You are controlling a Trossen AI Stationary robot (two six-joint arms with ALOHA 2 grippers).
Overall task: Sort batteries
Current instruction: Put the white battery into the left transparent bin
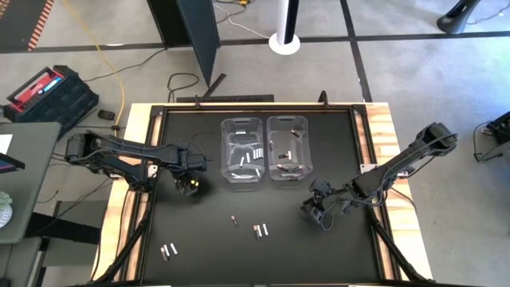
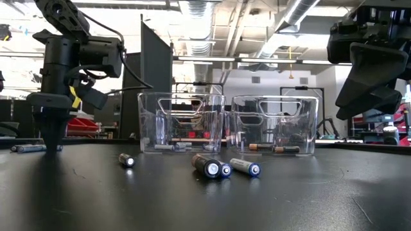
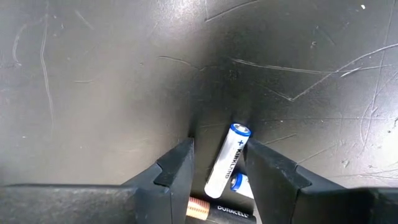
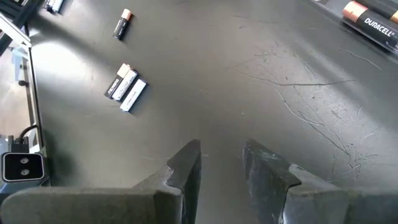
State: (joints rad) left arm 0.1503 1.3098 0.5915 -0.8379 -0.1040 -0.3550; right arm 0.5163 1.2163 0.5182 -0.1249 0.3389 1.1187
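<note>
Two clear bins: they are placed side by side, touching or nearly so, at the far middle of the black table (image 1: pixel 335 239).
Left bin (image 1: pixel 241 149): several batteries are seen on its floor; in the high view they look mostly silvery-white, and in the low view a copper-toned one is also lying low inside.
Right bin (image 1: pixel 288 147): a few batteries are held in it; in the low view dark cells with copper ends are seen on its floor.
Left gripper (image 1: pixel 189 186): it is lowered to the table, to the near-left of the left bin. In the left wrist view its fingers (image 3: pixel 177 171) are opened moderately around a white battery (image 3: pixel 227 160), which lies tilted between them. Whether the pads touch it cannot be told. A second white cell (image 3: pixel 242 185) and a dark copper-ended cell (image 3: pixel 221 211) lie just beside it.
Right gripper (image 1: pixel 312 211): it is held above the table, on the near side of the right bin. Its fingers (image 4: pixel 186 163) are opened to a narrow gap and nothing is held between them.
Loose batteries on the table: a close group of three is lying near the middle, a single dark one (image 1: pixel 234 221) just to its left, and a pair (image 1: pixel 170 250) well apart toward the near-left edge.
</note>
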